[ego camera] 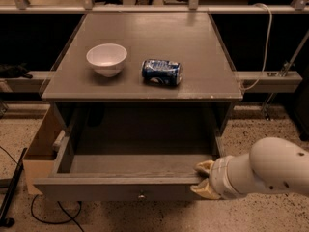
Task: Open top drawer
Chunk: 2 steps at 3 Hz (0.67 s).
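The top drawer [120, 189] of the grey cabinet stands pulled well out, showing its bare grey box interior [140, 144]. Its small round metal knob [141, 195] sits at the centre of the front. My gripper [203, 179] is at the right end of the drawer front. One tan finger is inside the rim and one outside, closed on the front panel. My white arm [270, 173] reaches in from the lower right. The lower drawers are out of view.
A white bowl [106, 58] and a blue can [161, 72] lying on its side rest on the cabinet top [145, 28]. A cardboard box [41, 144] stands by the cabinet's left side. A black cable [14, 187] lies on the speckled floor at the left. A white cable [268, 37] hangs at the right.
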Available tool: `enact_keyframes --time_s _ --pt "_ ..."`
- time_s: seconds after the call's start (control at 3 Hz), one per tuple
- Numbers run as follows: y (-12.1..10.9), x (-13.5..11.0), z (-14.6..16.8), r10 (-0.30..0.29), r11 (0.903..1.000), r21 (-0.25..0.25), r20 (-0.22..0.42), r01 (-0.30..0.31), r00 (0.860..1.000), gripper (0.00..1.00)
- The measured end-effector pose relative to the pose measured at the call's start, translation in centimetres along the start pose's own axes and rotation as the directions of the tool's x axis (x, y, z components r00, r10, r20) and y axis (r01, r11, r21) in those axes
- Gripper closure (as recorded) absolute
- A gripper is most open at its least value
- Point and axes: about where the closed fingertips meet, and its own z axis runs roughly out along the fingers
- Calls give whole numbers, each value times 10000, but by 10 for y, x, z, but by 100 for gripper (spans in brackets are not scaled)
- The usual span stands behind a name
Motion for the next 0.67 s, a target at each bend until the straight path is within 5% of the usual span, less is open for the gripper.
enact_keyframes --time_s 0.33,0.67 --pt "0 -1 -2 -3 10000 -7 0 3 10000 100" --pt "0 -1 -2 -3 10000 -7 0 3 10000 82"
